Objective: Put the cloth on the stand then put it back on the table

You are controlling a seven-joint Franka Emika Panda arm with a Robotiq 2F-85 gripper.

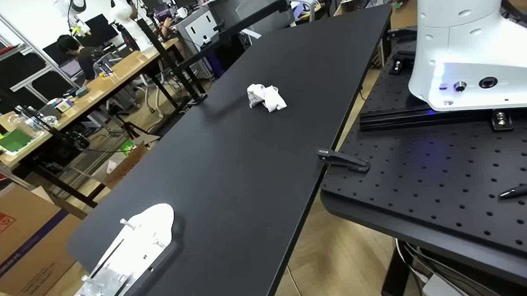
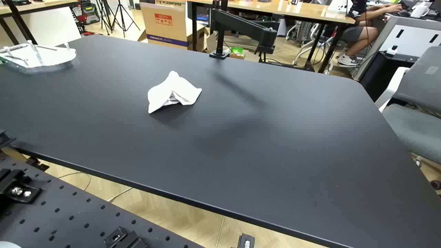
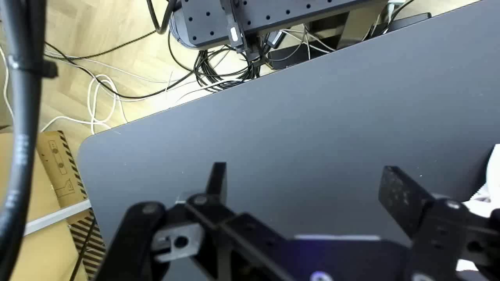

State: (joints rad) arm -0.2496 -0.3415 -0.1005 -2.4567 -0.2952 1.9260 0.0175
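Note:
A crumpled white cloth lies on the black table point(image 1: 229, 180), seen in both exterior views as a white heap point(image 1: 266, 97) and as a tented shape with raised folds point(image 2: 175, 90). In the wrist view part of the cloth point(image 3: 493, 187) shows at the right edge, partly hidden behind a finger. A white plate with short upright pegs point(image 1: 149, 235) lies at one end of the table, also in an exterior view point(image 2: 51, 58); I cannot tell whether it is the stand. My gripper point(image 3: 304, 167) is open and empty above the table, with the cloth outside its right finger. Neither exterior view shows the gripper.
A black jointed arm on a post point(image 2: 219, 51) is clamped to the table's far edge. The robot base point(image 1: 468, 59) stands on a perforated plate point(image 1: 429, 167) beside the table, across a narrow gap. A black clip point(image 1: 344, 159) bridges that gap. A chair point(image 2: 413, 100) stands beyond one end.

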